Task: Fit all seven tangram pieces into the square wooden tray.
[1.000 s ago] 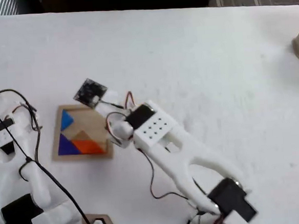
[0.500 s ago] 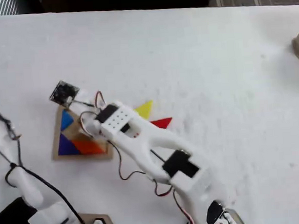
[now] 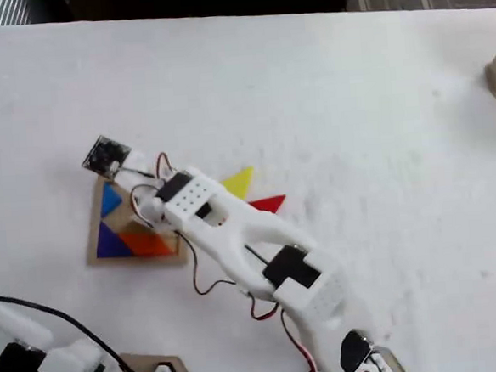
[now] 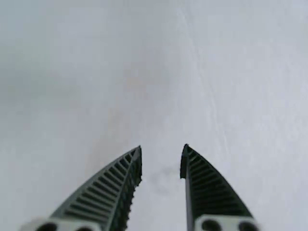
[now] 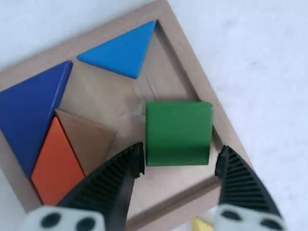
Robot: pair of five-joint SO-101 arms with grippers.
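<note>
Nearest, over bare table: left gripper (image 4: pixel 161 149), parted, nothing between. Next, above the wooden tray (image 3: pixel 92 239): right gripper (image 5: pixel 180 156), spread wide astride the green square (image 5: pixel 178 130), not visibly pinching it. Looks like the seating step: square inside the tray, toward its two o'clock corner. Beyond, at three o'clock, left to fetch: yellow triangle (image 3: pixel 239 182), red triangle (image 3: pixel 269 204). Calls for lifting clear, then swinging that way.

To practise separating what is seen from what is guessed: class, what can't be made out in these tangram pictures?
Right wrist view: whether the green square lies flat in the tray is unclear; the right gripper straddles it.
Right wrist view: the yellow piece is cut off by the frame edge.
High view: the right arm hides the tray's right side.
</note>
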